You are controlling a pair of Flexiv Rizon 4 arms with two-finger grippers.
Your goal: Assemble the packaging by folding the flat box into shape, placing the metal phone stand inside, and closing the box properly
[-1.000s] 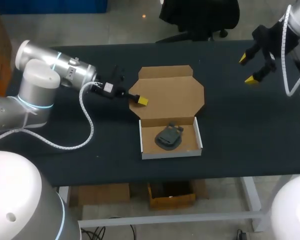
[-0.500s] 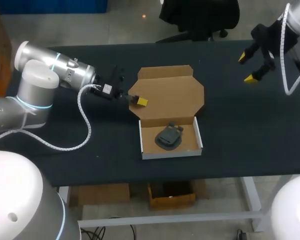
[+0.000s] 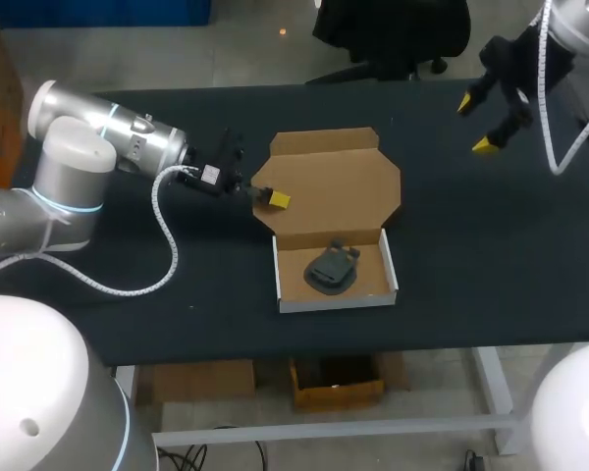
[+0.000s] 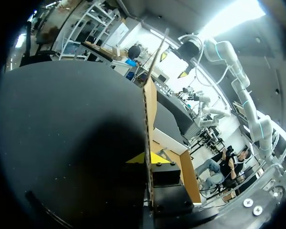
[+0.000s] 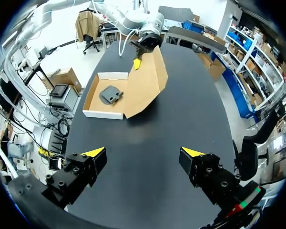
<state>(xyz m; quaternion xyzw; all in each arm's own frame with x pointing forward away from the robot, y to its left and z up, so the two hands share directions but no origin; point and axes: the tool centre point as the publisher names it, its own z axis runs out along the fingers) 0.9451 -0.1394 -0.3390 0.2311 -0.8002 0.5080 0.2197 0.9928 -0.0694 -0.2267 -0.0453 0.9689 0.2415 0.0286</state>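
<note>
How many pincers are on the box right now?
1. The left pincer grips the box lid by its edge; the right pincer hangs open over the table, well apart.

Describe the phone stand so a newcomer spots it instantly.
On the black table, find the open cardboard box near the middle. The phone stand lies in its white-walled tray: the only dark grey thing, everything around it tan cardboard.
</note>
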